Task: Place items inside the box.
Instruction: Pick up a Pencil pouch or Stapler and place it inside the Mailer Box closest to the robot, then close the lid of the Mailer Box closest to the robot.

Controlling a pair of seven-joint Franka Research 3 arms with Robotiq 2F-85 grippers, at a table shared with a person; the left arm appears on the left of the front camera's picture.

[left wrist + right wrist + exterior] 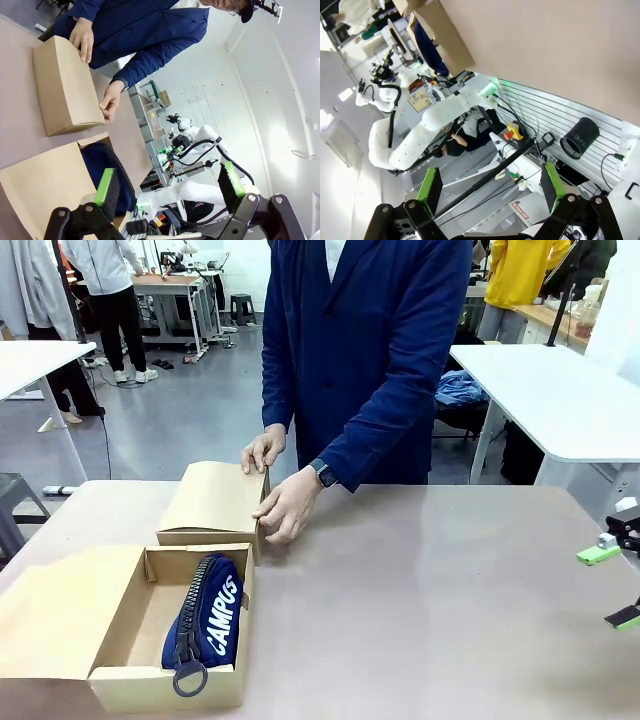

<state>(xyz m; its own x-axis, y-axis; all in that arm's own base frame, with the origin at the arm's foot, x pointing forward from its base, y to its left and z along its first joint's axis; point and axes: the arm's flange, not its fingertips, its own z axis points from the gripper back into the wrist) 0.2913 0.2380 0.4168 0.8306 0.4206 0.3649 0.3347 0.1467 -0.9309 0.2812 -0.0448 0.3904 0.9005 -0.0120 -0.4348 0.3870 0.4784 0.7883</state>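
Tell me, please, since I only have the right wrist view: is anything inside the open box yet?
Observer: Yes, the navy pencil pouch lies in the open box, zip side up.
Operator: Thank you. Where are the person's hands?
Observer: Both hands are on a second, closed cardboard box just beyond the open one.
Operator: And is the left gripper carrying anything?
Observer: No, the left gripper is open and empty, looking sideways across the pouch end of the open box.
Operator: Where does my right gripper sit on the table?
Observer: The right gripper is at the table's right edge, open, far from both boxes.
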